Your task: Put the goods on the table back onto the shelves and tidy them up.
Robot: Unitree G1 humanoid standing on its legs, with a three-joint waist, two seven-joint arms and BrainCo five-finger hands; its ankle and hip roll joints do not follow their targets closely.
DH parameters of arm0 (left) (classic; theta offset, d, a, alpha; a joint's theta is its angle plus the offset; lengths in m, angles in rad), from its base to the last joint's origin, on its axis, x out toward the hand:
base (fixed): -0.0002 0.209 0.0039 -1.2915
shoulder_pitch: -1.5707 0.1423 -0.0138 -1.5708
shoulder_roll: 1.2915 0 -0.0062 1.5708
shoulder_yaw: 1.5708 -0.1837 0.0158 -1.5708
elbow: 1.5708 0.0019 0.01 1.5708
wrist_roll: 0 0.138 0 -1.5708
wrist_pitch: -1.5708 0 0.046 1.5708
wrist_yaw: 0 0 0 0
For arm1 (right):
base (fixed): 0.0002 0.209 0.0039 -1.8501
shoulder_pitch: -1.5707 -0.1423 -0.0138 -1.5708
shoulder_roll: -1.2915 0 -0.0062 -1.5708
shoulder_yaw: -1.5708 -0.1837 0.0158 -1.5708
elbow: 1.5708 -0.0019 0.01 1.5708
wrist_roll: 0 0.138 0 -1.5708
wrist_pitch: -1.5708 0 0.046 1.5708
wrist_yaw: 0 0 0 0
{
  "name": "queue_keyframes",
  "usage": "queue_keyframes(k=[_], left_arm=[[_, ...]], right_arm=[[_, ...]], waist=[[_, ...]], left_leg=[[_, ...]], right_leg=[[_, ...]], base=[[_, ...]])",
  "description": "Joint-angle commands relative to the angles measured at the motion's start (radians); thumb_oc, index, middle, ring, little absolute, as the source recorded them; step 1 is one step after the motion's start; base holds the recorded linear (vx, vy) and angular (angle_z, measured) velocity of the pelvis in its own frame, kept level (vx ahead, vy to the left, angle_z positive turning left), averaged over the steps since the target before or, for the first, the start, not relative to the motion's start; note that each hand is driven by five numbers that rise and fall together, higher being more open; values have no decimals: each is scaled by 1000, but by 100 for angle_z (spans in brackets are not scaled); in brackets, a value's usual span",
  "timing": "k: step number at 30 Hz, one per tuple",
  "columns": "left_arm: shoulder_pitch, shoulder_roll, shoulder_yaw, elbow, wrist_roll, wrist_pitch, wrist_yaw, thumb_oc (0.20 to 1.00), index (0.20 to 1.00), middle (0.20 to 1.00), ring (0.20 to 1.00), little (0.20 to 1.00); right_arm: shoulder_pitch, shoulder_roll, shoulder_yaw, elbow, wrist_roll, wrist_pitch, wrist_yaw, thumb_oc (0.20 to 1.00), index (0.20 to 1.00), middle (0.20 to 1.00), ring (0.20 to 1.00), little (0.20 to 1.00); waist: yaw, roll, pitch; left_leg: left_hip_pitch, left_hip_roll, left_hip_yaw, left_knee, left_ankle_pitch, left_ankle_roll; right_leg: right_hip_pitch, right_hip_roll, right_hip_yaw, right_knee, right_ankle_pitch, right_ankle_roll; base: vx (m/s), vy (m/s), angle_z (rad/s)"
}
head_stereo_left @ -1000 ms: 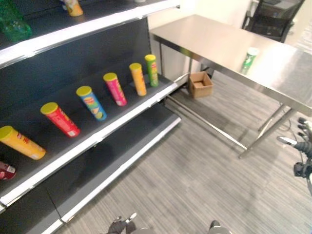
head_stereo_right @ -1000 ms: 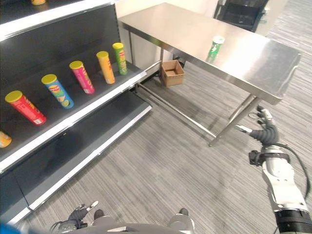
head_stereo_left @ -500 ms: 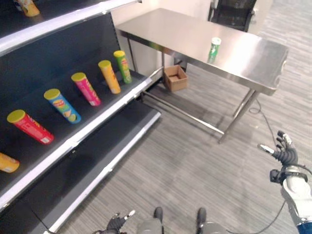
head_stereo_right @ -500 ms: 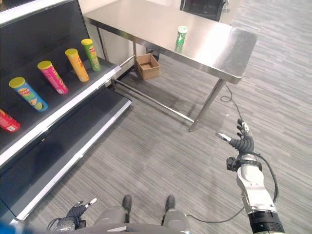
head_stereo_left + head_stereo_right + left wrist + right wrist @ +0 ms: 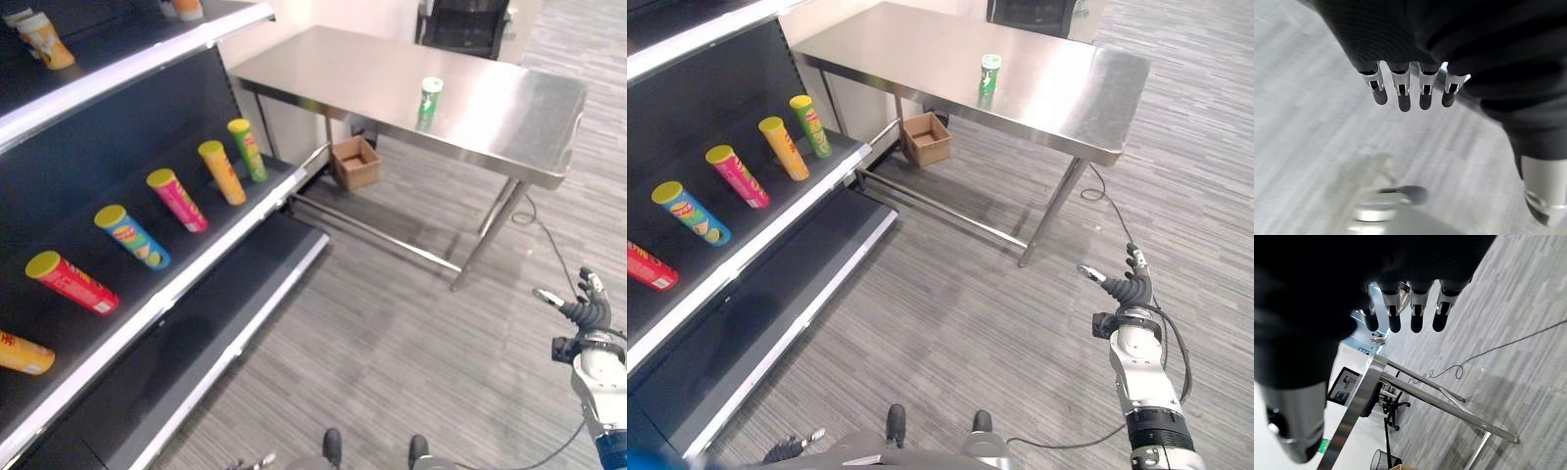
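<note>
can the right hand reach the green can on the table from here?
Probably not yet. The right hand is held out open over the floor at about table height, well short of the steel table; the green can stands mid-table. Nothing blocks the way.

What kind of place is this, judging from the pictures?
Probably a mock shop set up in an office: a dark shelf holds a row of snack tubes, beside a steel table on grey carpet.

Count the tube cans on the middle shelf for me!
6 on the middle shelf: green, orange, pink, blue, red, orange at the edge. More may be hidden.
</note>
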Motion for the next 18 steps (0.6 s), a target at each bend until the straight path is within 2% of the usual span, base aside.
queue_keyframes(k=[1,9,12,14,15,16,18], left_arm=[[-55,19,-32,-9,32,-12,10,1000,1000,1000,1000,1000],[-63,29,-42,-53,8,-20,-2,1000,1000,1000,1000,1000],[-64,33,-44,-56,9,-19,-6,1000,1000,1000,1000,1000],[-63,37,-45,-61,11,-20,-9,1000,1000,1000,1000,1000],[-61,44,-45,-62,24,-17,-14,1000,1000,1000,1000,1000],[-57,49,-42,-61,32,-13,-15,1000,1000,1000,1000,1000],[-52,54,-38,-69,29,-14,-18,1000,1000,1000,1000,1000]], right_arm=[[-53,-80,32,-24,-44,-40,-9,1000,1000,1000,1000,1000],[-83,-86,66,-53,-80,-32,11,1000,1000,1000,1000,1000],[-90,-88,62,-76,-95,-31,8,1000,1000,1000,1000,1000],[-93,-90,57,-91,-100,-36,3,1000,1000,1000,1000,1000],[-92,-90,46,-118,-109,-40,4,1000,1000,1000,1000,1000],[-89,-91,32,-154,-113,-42,5,1000,1000,1000,1000,1000],[-70,-88,5,-198,-110,-52,6,1000,1000,1000,1000,1000]], waist=[[35,1,-45],[49,-13,-41],[52,-19,-37],[57,-17,-30],[55,-15,-17],[46,-9,2],[40,-1,19]], left_leg=[[-1,73,75,32,-104,-54],[-10,46,76,53,-131,-27],[-27,28,70,82,-154,-6],[-29,19,72,95,-167,10],[-19,13,72,104,-183,28],[3,11,68,108,-196,47],[32,8,57,101,-207,59]], right_leg=[[-25,40,-18,25,-147,-4],[-44,7,-12,52,-141,17],[-64,-12,4,94,-148,30],[-102,-28,13,175,-159,36],[-156,-38,22,302,-160,48],[-211,-46,35,437,-119,53],[-287,-53,56,563,-80,52]], base=[[52,88,-6],[58,107,-6],[77,155,-7],[77,188,-12],[128,279,-19],[143,269,-18],[159,155,-10]])
